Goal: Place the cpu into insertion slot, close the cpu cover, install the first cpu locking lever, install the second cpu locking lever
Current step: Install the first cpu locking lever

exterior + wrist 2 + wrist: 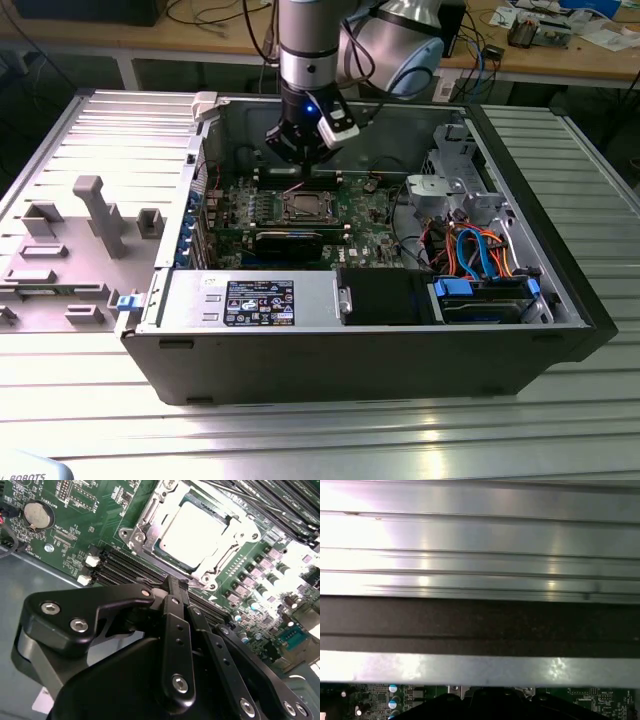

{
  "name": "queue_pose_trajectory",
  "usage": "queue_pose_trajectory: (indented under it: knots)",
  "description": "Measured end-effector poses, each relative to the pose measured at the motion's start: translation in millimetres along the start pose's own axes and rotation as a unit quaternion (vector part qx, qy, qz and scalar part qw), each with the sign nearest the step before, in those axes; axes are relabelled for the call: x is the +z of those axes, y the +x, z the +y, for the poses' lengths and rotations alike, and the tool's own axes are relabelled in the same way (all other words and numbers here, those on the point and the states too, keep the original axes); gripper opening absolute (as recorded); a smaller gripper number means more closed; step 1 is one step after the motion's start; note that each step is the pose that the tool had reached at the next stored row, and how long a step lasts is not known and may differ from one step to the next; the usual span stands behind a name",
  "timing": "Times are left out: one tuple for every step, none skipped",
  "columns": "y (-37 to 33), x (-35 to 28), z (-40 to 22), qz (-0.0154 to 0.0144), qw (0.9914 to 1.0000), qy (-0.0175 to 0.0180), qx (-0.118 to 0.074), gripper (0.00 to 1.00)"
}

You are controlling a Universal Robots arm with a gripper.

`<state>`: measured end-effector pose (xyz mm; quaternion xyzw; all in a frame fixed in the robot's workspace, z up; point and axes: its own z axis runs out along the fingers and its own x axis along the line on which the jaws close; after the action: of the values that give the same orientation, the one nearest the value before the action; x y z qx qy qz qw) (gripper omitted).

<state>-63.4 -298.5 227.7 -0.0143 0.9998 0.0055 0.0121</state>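
The cpu point(192, 532) lies flat in the insertion slot point(127, 536), its silvery top facing up. The cpu cover point(150, 515), a thin silver frame, lies down around it. In the exterior view the socket point(305, 207) sits mid-board inside the open computer case. My gripper point(297, 150) hangs just above the board on the far side of the socket. In the second wrist view the gripper point(176, 583) has its black fingers point(175, 615) pressed together, tips close to the socket's edge, with nothing visible between them.
Black memory slots point(130, 562) and a coin battery point(39, 513) flank the socket. A long black card point(290, 240), a labelled power supply point(250, 300) and a drive cage with orange and blue cables point(480, 260) crowd the case. Grey fixtures point(100, 215) stand at the exterior view's left.
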Motion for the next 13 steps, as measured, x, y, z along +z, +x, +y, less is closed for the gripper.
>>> queue_pose_trajectory:
  knots:
    - [-1.0,0.9,0.1,0.0000,1.00000,0.0000,0.000,0.11]
    - [-1.9,2.4,0.1,0.0000,1.00000,0.0000,0.000,0.11]
    - [-2.6,3.2,0.2,0.0000,1.00000,0.0000,0.000,0.11]
    - [-3.3,4.2,0.2,0.0000,1.00000,0.0000,0.000,0.11]
    - [-3.9,5.1,0.2,0.0000,1.00000,0.0000,0.000,0.11]
    - [-4.5,6.2,0.3,0.0000,1.00000,0.0000,0.000,0.11]
    - [-5.1,7.2,0.3,0.0000,1.00000,0.0000,0.000,0.11]
    - [-5.8,8.0,0.2,0.0000,1.00000,0.0000,0.000,0.11]
    - [-6.3,8.8,0.2,0.0000,1.00000,0.0000,0.000,0.11]
    - [-7.7,10.9,0.1,0.0000,1.00000,0.0000,0.000,0.11]
    - [-9.1,13.4,0.1,0.0000,1.00000,0.0000,0.000,0.11]
    - [-10.0,14.8,0.1,0.0000,1.00000,0.0001,0.000,0.11]
    - [-10.7,15.8,0.0,0.0000,1.00000,0.0000,0.000,0.11]
